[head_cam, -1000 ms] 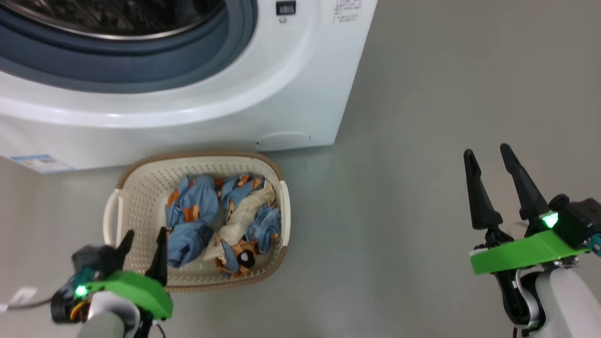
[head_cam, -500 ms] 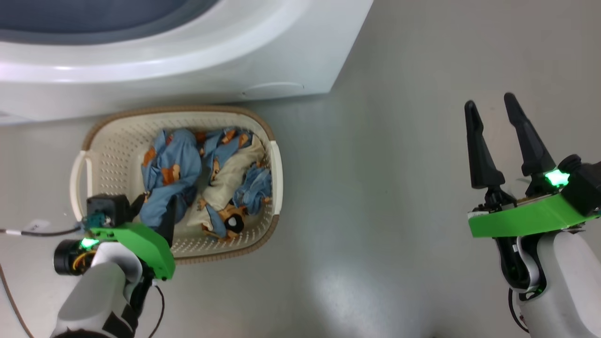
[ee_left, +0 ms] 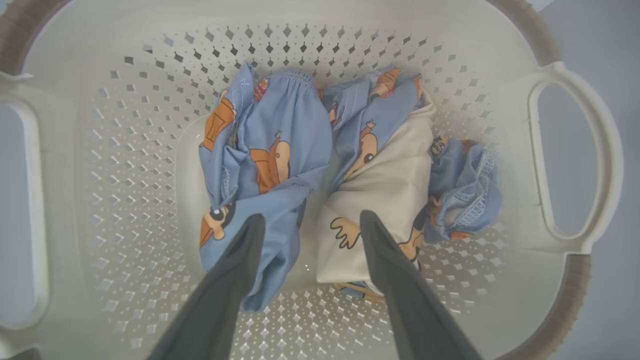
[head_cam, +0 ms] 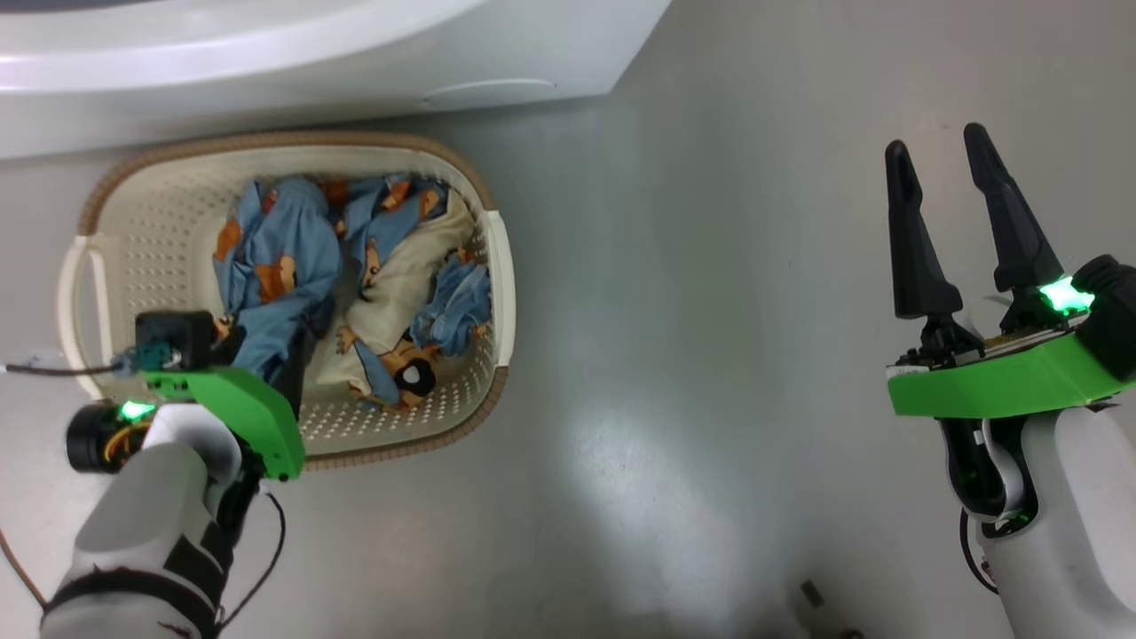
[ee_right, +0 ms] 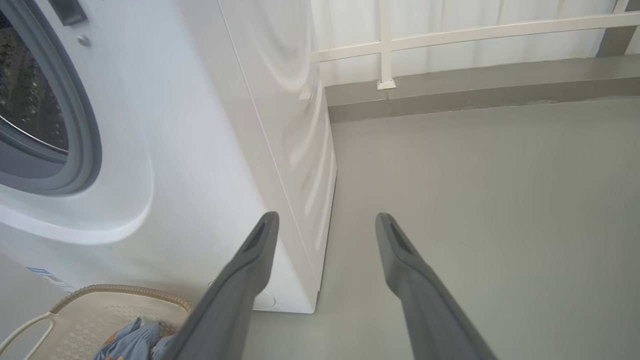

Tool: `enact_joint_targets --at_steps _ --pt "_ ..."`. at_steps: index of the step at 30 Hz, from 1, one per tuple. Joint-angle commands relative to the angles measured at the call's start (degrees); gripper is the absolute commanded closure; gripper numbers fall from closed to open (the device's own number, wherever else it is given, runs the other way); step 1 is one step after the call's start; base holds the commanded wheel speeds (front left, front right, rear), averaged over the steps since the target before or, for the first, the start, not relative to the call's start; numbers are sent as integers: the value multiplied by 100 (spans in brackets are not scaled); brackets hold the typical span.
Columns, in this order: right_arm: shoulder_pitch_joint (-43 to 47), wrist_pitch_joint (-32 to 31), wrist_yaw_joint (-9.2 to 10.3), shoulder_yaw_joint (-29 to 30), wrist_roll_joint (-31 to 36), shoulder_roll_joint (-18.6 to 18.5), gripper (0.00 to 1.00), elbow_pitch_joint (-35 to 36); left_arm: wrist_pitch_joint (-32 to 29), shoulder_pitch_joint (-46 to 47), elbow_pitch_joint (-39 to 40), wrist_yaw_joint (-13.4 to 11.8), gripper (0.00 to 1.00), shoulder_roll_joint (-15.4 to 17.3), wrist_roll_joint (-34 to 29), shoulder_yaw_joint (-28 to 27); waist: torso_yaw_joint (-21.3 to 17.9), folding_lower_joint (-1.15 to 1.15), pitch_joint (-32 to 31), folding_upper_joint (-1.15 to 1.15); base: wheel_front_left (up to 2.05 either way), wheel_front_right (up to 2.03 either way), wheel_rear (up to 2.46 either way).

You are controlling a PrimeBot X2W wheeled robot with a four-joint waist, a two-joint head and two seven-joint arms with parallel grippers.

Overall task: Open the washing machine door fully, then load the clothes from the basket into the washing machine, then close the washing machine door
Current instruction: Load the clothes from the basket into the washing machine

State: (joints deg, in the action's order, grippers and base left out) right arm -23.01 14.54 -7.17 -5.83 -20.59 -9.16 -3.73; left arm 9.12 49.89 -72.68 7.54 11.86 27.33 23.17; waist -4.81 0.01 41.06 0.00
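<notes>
The cream basket [head_cam: 293, 139] stands on the floor right in front of the white washing machine [head_cam: 311, 53]. Inside it lie the clothes [head_cam: 275, 257], blue and cream bundles with orange bears. My left gripper [head_cam: 262, 351] hangs open over the basket's near side. Seen from the left wrist, the left gripper [ee_left: 311, 217] spans a blue bundle and a cream one in the clothes [ee_left: 280, 150], just above them. My right gripper [head_cam: 935, 144] stands open and empty over bare floor, far right. The washing machine door is out of view; the drum opening [ee_right: 30, 110] is uncovered.
Grey floor [head_cam: 692, 311] stretches between the basket and my right arm. A small dark object [head_cam: 812, 593] lies on the floor near the bottom. In the right wrist view a white railing [ee_right: 450, 35] and a low ledge run behind the machine's side.
The head camera has tilted down, so machine and basket slid up the picture. My left gripper has sunk further into the basket, over the clothes. Both grippers stay open.
</notes>
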Motion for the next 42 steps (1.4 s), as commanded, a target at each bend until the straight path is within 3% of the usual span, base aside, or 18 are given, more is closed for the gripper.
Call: enact_joint_targets --at_steps 1,23,39,40,41,42 --pt "58 46 -32 -128 56 14 0 159 2 -11 -6 -5 0 256 70 -92 -44 -1 145 0 0 0 0" --pt "-141 46 -32 -165 81 86 0 428 -541 583 -124 -636 0 519 229 -134 -176 -1 926 0 0 0 0" --pt "-139 46 -32 -274 98 147 0 494 -809 746 -127 -756 0 635 176 45 -244 -1 1075 0 0 0 0" --pt "-138 46 -32 -280 98 148 0 498 -827 753 -127 -755 18 644 174 57 -250 -1 1078 0 0 0 0" --pt "-138 46 -32 -287 97 149 0 499 -838 759 -127 -753 55 650 171 70 -256 -1 1079 0 0 0 0" --pt "-138 46 -32 -295 96 149 0 498 -848 764 -127 -753 74 654 163 87 -261 -1 1077 0 0 0 0"
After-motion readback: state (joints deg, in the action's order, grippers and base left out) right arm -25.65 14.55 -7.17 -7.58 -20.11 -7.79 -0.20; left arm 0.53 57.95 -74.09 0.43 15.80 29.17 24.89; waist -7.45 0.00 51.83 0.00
